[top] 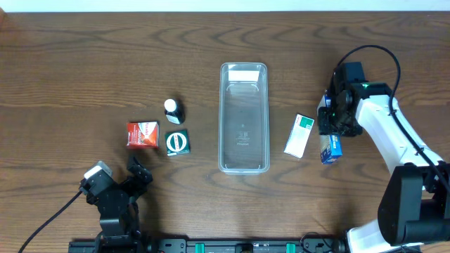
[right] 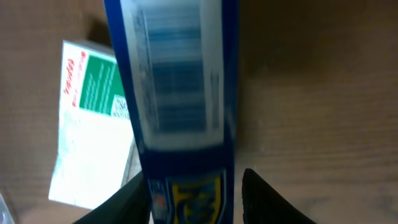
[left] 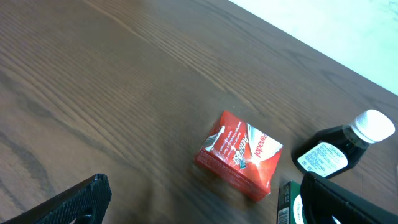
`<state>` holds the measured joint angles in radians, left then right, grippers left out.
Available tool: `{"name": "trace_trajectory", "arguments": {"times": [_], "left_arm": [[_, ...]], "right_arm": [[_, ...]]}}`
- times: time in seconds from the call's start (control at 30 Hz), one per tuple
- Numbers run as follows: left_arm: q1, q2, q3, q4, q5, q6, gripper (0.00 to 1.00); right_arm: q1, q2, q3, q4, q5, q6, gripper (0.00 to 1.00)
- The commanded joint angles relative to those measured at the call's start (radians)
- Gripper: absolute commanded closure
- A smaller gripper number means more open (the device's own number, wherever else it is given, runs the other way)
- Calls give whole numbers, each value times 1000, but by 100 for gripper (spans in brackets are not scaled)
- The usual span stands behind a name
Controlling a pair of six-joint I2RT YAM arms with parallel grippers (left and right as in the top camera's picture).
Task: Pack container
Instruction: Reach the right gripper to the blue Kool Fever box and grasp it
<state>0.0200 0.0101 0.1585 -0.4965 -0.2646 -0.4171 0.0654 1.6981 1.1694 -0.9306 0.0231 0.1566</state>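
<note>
Overhead: container (top: pixel 244 119) left of right claw (top: pixel 328 135); it straddles blue box (top: pixel 331 149), grip unclear; left claw (top: pixel 138 171) apart.

The surface (top: pixel 84 63) is dark brown wood with a wavy grain, and it fills almost all of the overhead view. Along its far side runs a thin pale strip (top: pixel 225 4); whether this is wall or floor, I cannot tell. Ahead of the left tool (left: pixel 205 208) and to its right, the surface ends in a straight edge, with a pale, blurred area (left: pixel 348 31) beyond. The light is even and the shadows are soft.
</note>
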Motion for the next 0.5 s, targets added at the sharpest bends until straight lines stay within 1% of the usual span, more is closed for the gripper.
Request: {"name": "trace_trajectory", "arguments": {"times": [0.0, 0.07, 0.1, 0.2, 0.27, 0.47], "left_arm": [[7, -6, -18, -2, -6, 13, 2], [7, -6, -18, -2, -6, 13, 2], [7, -6, -18, -2, -6, 13, 2], [7, -6, -18, -2, -6, 13, 2], [7, -6, -18, -2, -6, 13, 2], [7, -6, -18, -2, -6, 13, 2]], "right_arm": [[-8, 0, 2, 17, 11, 7, 55], [-8, 0, 2, 22, 11, 7, 58], [-8, 0, 2, 24, 12, 7, 66], [-8, -1, 10, 22, 11, 7, 82], [-8, -5, 17, 21, 11, 7, 84], [-8, -60, 72, -32, 11, 7, 84]]}}
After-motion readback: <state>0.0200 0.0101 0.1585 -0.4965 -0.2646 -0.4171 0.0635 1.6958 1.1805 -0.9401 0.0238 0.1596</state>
